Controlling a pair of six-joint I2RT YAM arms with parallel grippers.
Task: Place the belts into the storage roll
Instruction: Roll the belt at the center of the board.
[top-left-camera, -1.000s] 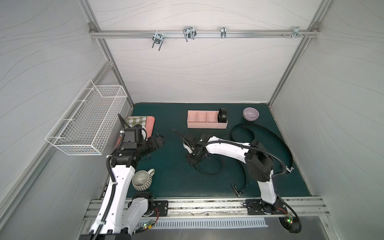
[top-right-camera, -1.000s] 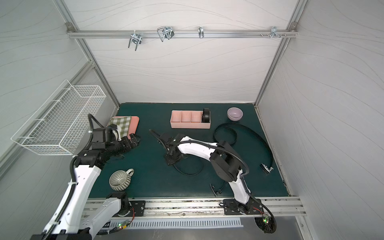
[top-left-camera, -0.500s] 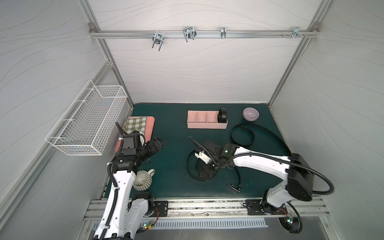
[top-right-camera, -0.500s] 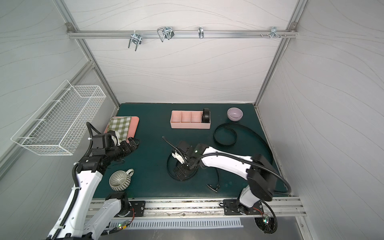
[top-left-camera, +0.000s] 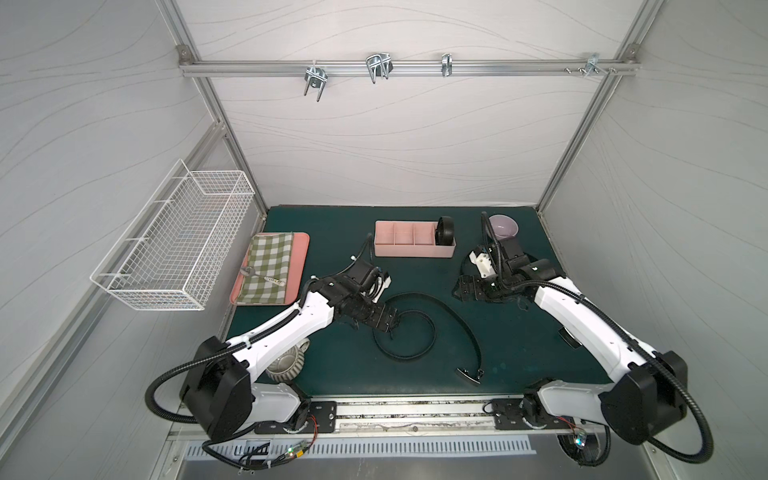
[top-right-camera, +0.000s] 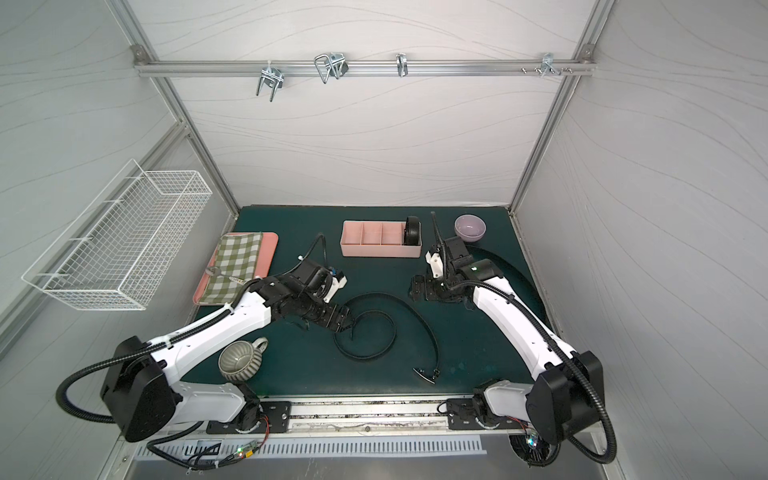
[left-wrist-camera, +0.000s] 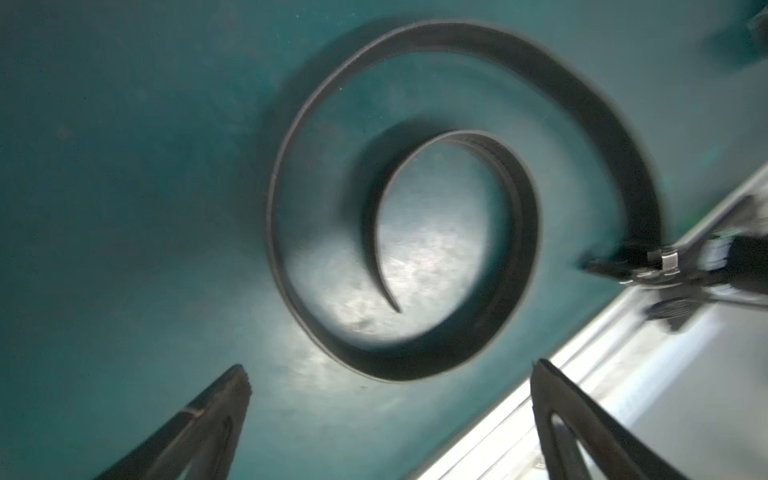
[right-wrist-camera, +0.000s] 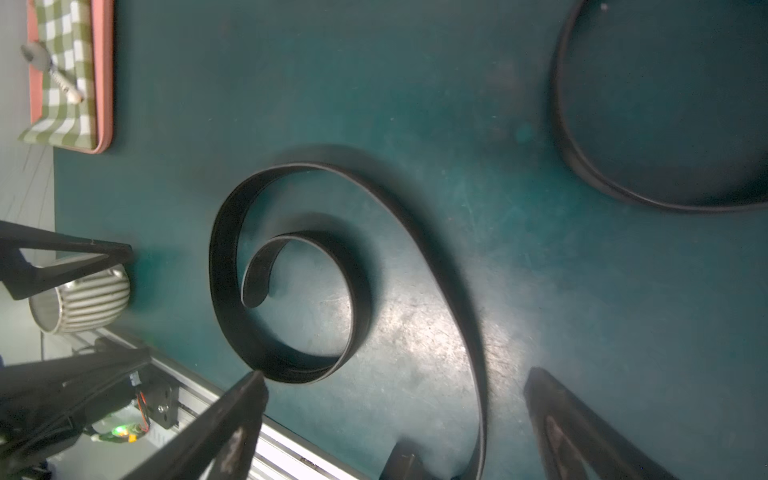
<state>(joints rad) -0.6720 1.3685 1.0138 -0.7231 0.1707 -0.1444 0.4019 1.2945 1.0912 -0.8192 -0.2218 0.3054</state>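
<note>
Left gripper (left-wrist-camera: 392, 370), right gripper (right-wrist-camera: 397, 376) spread empty (only top views show the storage roll (top-left-camera: 411, 252)).

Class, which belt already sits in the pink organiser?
The tightly coiled belt in the organiser's end compartment nearest the purple bowl; others lie loose on the mat.

We see a dark green mat (top-left-camera: 332, 376) covering the table. Just beyond the tips of the left pincer (top-left-camera: 388, 327), a loose belt (top-left-camera: 405, 358) lies on it in an open spiral. Off to that pincer's side, toward the back wall, stands the storage roll (top-left-camera: 411, 250). Well behind it lies a pink tray (top-left-camera: 300, 257), and beside its arm a ribbed mug (top-right-camera: 241, 363). Near the right pincer (top-left-camera: 460, 289), away from the spiral, a second belt (right-wrist-camera: 559, 124) curves, and farther back sits a purple bowl (top-left-camera: 503, 227).
</note>
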